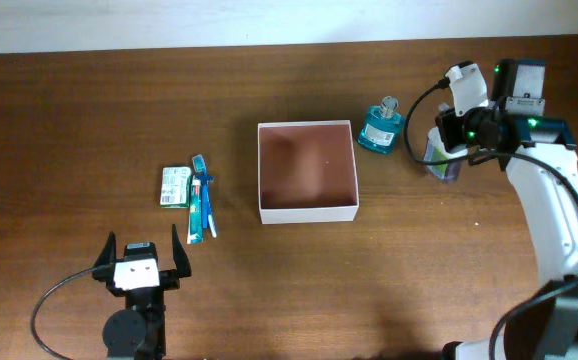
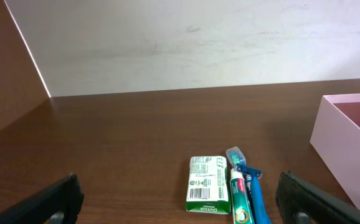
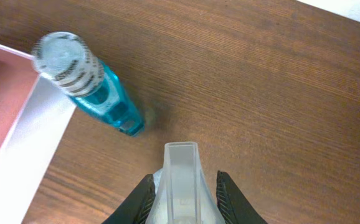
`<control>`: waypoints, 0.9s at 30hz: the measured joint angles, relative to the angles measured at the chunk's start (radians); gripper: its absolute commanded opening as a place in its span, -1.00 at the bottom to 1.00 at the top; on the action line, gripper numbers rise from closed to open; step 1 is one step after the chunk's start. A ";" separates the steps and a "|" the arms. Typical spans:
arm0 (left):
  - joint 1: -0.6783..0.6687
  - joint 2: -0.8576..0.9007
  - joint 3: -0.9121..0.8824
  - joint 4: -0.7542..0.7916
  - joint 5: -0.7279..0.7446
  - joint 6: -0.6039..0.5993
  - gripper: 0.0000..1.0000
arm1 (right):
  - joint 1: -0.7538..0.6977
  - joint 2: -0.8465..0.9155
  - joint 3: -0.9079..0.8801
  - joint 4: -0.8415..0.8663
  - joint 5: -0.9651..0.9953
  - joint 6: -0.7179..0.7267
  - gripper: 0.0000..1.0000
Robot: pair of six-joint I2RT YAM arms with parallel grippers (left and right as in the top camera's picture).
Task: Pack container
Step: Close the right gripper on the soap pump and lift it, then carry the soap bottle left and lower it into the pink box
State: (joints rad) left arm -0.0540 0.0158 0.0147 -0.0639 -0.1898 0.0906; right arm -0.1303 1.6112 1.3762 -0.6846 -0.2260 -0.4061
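Note:
The container [image 1: 307, 212] is a square, shallow white box with a reddish-brown inside, at the table's middle. It also shows in the left wrist view [image 2: 345, 146] and the right wrist view [image 3: 37, 130]. A blue bottle [image 1: 378, 128] [image 3: 99, 87] stands just right of it. My right gripper [image 1: 451, 140] [image 3: 181, 190] is further right, its fingers closed on the sides of a clear-capped bottle [image 1: 443, 162] [image 3: 181, 174]. My left gripper [image 1: 142, 248] [image 2: 183, 205] is open and empty near the front left.
A green-and-white packet [image 1: 175, 186] [image 2: 208, 184], a toothpaste tube [image 1: 197, 205] [image 2: 240, 199] and a blue razor [image 1: 207, 205] [image 2: 255, 186] lie side by side left of the container, just ahead of the left gripper. A white wall runs behind the table.

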 measured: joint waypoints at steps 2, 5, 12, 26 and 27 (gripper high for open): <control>0.000 0.000 0.000 0.000 0.000 0.000 0.99 | 0.000 -0.013 0.000 -0.019 0.000 0.021 -0.55; 0.000 0.000 0.000 0.000 0.000 0.000 0.99 | 0.000 -0.026 0.000 -0.057 0.000 0.062 -0.56; 0.000 0.000 0.000 0.000 0.000 0.000 0.99 | 0.014 -0.153 0.000 -0.140 0.005 0.153 -0.60; 0.000 0.000 0.000 0.000 0.000 0.000 0.99 | 0.432 -0.303 0.000 -0.077 0.135 0.359 -0.66; 0.000 0.000 0.000 0.000 0.000 0.000 0.99 | 0.457 -0.295 0.000 -0.057 0.161 0.370 -0.67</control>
State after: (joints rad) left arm -0.0540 0.0158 0.0147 -0.0639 -0.1898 0.0902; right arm 0.3271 1.3163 1.3762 -0.7418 -0.0650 -0.0357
